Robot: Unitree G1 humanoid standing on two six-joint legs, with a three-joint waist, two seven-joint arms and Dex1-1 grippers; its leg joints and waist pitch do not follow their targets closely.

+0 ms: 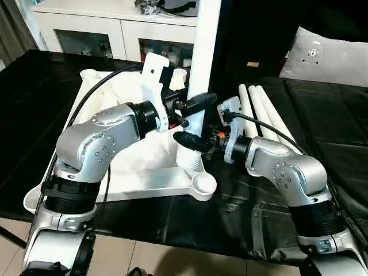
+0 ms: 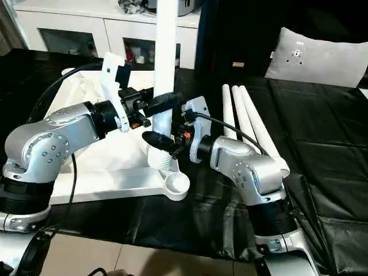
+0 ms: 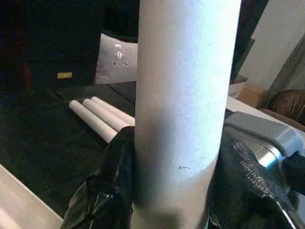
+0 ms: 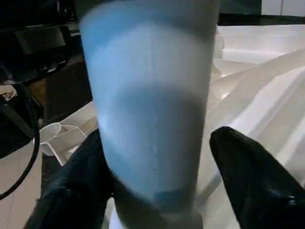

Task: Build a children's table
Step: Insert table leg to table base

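The children's table top (image 1: 132,167) lies upside down on the black cloth, its ribs and round corner sockets (image 1: 204,184) facing up. One white leg (image 1: 204,57) stands upright in a socket near the top's front right corner. My left gripper (image 1: 195,106) is shut on this leg at mid height, with its fingers (image 3: 109,191) pressed against both sides. Lower down, my right gripper (image 1: 192,144) reaches around the same leg. One of its fingers (image 4: 71,191) touches the leg and the other stands a little off it. Three spare legs (image 1: 264,112) lie side by side to the right.
A white cabinet with glass doors (image 1: 115,29) stands behind the table. A grey-white pillow (image 1: 328,57) rests at the back right. Black cloth (image 1: 328,132) covers the work surface, whose front edge is near my body, with tiled floor (image 1: 172,259) below.
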